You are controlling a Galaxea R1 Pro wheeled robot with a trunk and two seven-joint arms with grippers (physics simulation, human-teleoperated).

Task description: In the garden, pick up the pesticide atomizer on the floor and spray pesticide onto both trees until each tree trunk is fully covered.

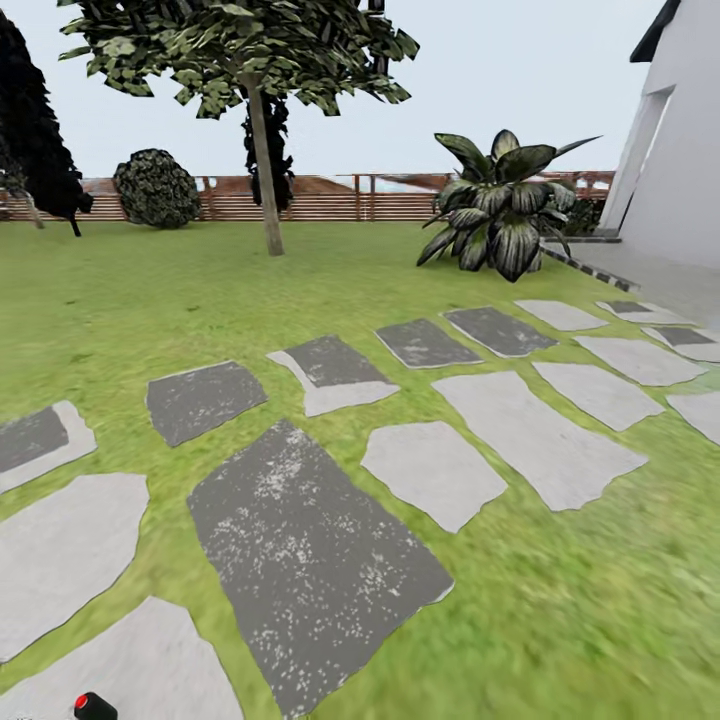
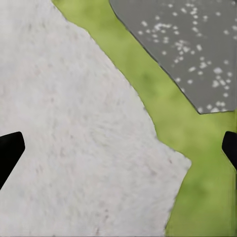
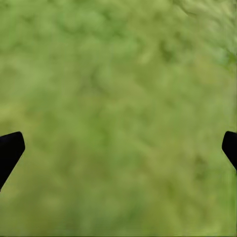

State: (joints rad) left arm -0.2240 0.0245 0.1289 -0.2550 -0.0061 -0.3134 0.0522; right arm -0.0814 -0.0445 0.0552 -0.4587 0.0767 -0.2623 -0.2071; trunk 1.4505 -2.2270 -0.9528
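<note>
One tree (image 1: 240, 50) with jagged dark-green foliage stands on the far lawn, and its pale bare tree trunk (image 1: 265, 170) rises straight from the grass. The pesticide atomizer is out of view. In the left wrist view my left gripper (image 2: 118, 148) is open over a pale stepping stone (image 2: 74, 148), its black fingertips (image 2: 10, 148) far apart with nothing between them. My right gripper (image 3: 118, 148) is also open and hangs over bare grass (image 3: 118, 74). A small black object with a red spot (image 1: 95, 706) shows at the head view's lower edge; I cannot tell what it is.
Grey and pale stepping stones (image 1: 310, 560) cross the lawn ahead. A large striped-leaf plant (image 1: 505, 215) stands at the right, beside the white house wall (image 1: 685, 150). A brown slat fence (image 1: 330, 198), a round dark bush (image 1: 155, 188) and black-foliaged trees (image 1: 35, 140) line the back.
</note>
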